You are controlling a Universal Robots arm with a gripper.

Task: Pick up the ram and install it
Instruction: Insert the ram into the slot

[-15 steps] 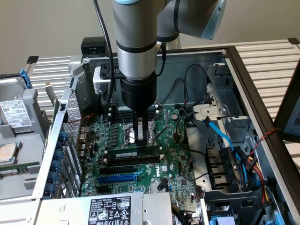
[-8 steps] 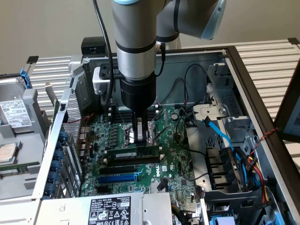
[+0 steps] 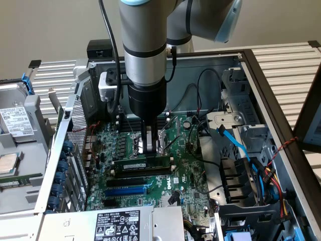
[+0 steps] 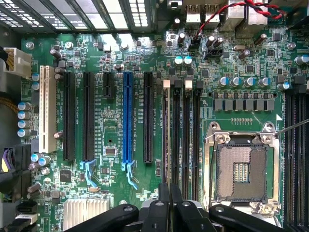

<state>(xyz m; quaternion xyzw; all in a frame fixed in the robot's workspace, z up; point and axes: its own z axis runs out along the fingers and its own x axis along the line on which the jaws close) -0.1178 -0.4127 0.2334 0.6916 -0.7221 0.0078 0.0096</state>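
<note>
- Ram stands on its long edge directly under the end effector, green face and white sticker turned toward the exterior view.
- From where I stand, the two fingers are drawn in to a narrow gap and look pinched on the ram's top edge, near the middle of its length.
- Its long axis runs across the exterior view from left to right, parallel with the blue expansion slot lower on the motherboard.
- I judge the stick sits in or just over a black slot; how deep, I cannot tell.
- Looking down, the wrist view shows the fingertips close together at the end of the memory slots, beside the open processor socket, so alignment reads well there; the ram's face and height read better from the exterior view.
</note>
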